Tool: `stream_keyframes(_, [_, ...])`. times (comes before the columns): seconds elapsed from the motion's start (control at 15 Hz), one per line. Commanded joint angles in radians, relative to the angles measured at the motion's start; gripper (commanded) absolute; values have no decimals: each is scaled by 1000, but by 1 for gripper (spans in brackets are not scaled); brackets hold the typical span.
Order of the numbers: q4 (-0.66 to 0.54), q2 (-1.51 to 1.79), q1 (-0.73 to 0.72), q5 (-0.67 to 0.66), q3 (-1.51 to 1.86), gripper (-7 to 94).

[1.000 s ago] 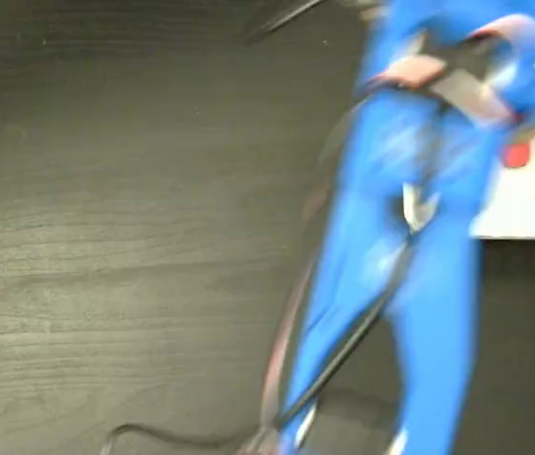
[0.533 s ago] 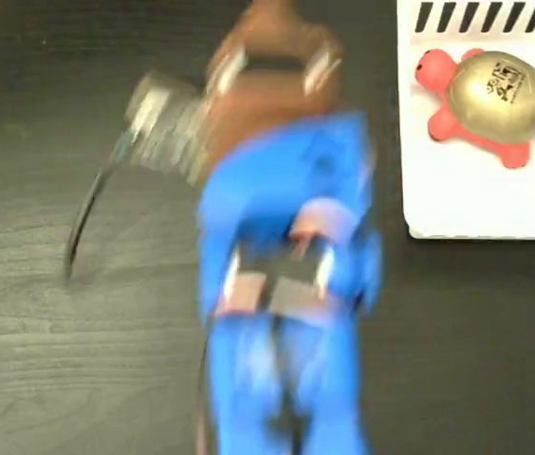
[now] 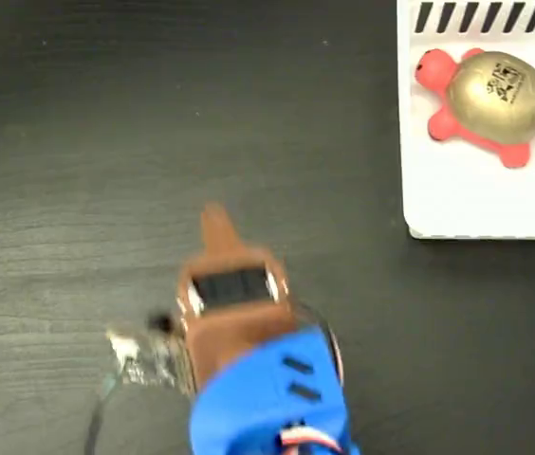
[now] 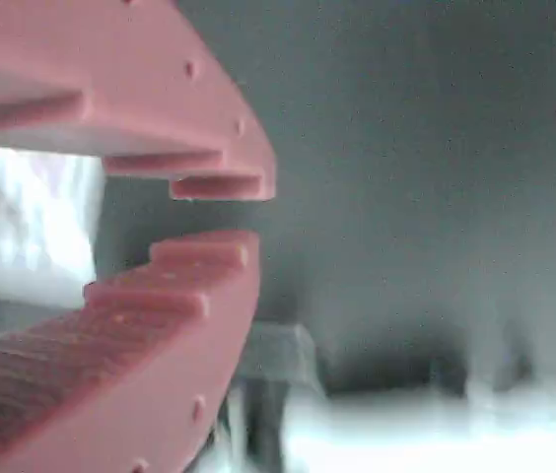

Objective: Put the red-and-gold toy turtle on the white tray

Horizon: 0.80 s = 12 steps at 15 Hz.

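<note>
The red-and-gold toy turtle (image 3: 488,95) lies on the white tray (image 3: 457,194) at the upper right of the fixed view, its head towards the tray's left edge, just below the row of black stripes. My gripper (image 3: 215,224) is far from it, low in the middle of the picture, with its brown fingers pointing up the table. In the wrist view the gripper (image 4: 231,215) has its two toothed pink fingers nearly together, with only a thin gap and nothing between them.
The blue arm body (image 3: 269,409) fills the bottom centre. A thin cable and a blurred connector (image 3: 135,365) sit to its left. The dark wood-grain table (image 3: 106,142) stretches left of the tray.
The arm has swung left away from the tray and drawn back towards the bottom edge. The turtle stays on the tray, uncovered.
</note>
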Motion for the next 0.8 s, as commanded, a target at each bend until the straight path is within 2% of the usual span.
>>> stream_keyframes(0.0, [110,144,3,21,69,0])
stream_keyframes(0.2, [245,152,-2,52,97,0])
stream_keyframes(0.33, [290,152,-9,74,112,0])
stream_keyframes(0.73, [298,152,-8,78,110,0])
